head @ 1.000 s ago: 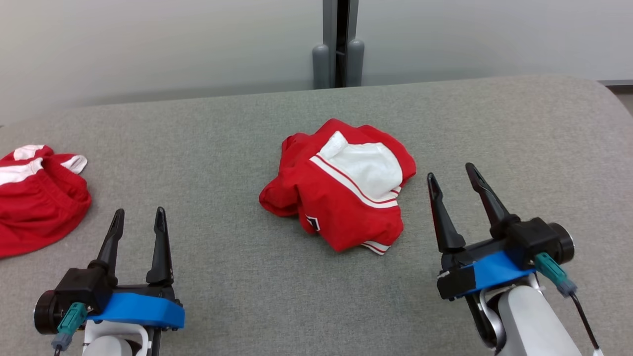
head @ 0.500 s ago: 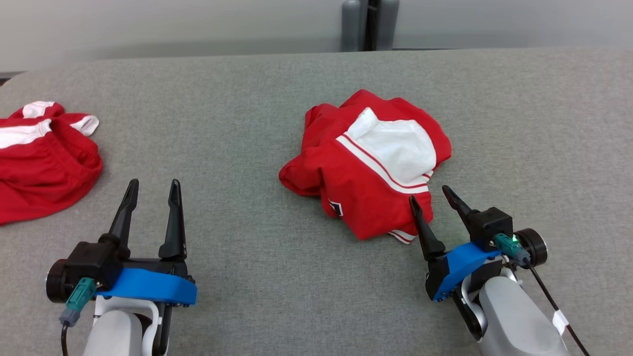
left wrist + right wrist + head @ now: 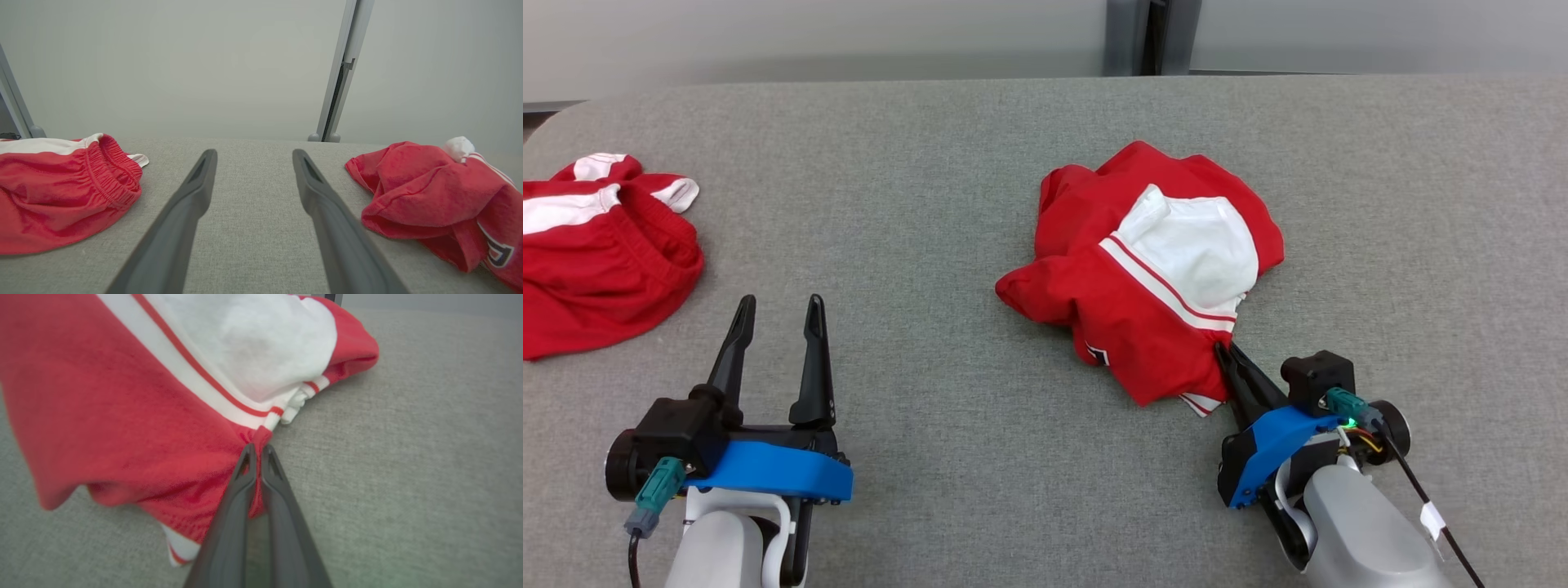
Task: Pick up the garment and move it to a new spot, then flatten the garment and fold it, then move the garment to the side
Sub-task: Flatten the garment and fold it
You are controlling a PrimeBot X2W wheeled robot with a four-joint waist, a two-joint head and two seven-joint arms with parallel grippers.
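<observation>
We've got the right gripper (image 3: 1225, 353) pinched tight on the near red edge of the crumpled garment (image 3: 1152, 269) lying on the grey table (image 3: 931, 204), left gripper (image 3: 778, 304) wide apart and empty; cloth looks soft, light, floppy, so an edge pinch should do.

A grey cloth-covered surface (image 3: 931, 204) carries two things. A crumpled red and white garment (image 3: 1152, 327) lies just ahead of the right gripper (image 3: 1227, 355), its near edge pinched between the fingertips. A second red garment (image 3: 596, 269) lies ahead and well to the left of the left gripper (image 3: 778, 314).
</observation>
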